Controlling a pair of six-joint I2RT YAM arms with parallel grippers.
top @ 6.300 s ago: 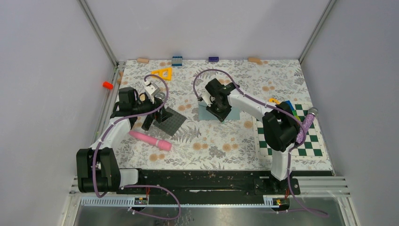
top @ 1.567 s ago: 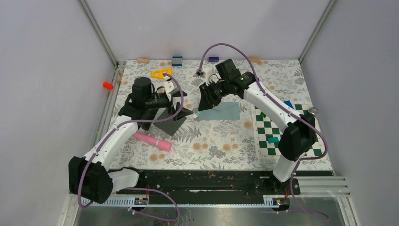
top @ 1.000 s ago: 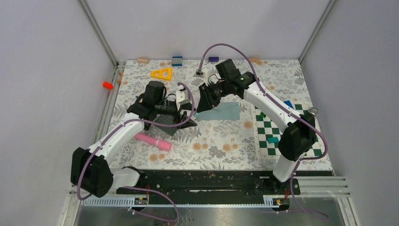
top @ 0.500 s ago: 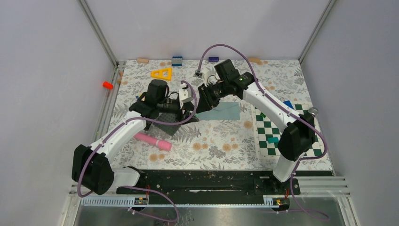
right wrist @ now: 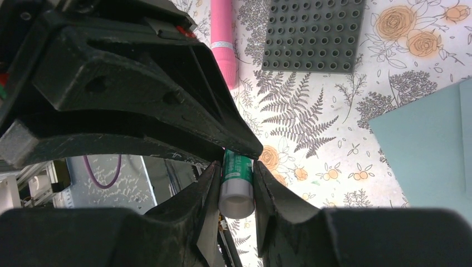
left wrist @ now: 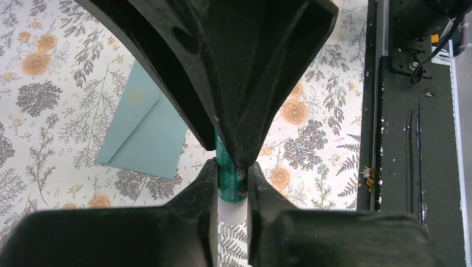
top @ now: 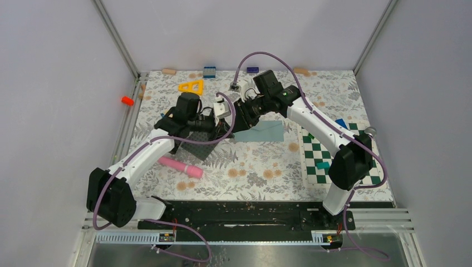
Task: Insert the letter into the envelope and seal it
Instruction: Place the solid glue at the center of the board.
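Note:
A green glue stick (left wrist: 231, 173) with white ends hangs in the air between both grippers, above the floral table. My right gripper (right wrist: 236, 169) is shut on one white end (right wrist: 236, 199). Facing it tip to tip, my left gripper (left wrist: 231, 167) has its fingers pressed on the other white end (left wrist: 231, 210). In the top view the two grippers meet, left (top: 225, 127) and right (top: 238, 122). The teal-grey envelope (top: 267, 132) lies flat beneath and to their right, also seen as the envelope (left wrist: 146, 133) and the envelope (right wrist: 428, 147).
A dark grey studded mat (top: 196, 146) and a pink cylinder (top: 178, 166) lie under the left arm. A yellow triangle (top: 192, 86) and small blocks (top: 209, 71) sit at the back. A green chessboard (top: 339, 158) covers the right side.
My left gripper has moved right up to the right gripper and closed its fingers on the glue stick. The right gripper has kept its hold and moved up and sideways.

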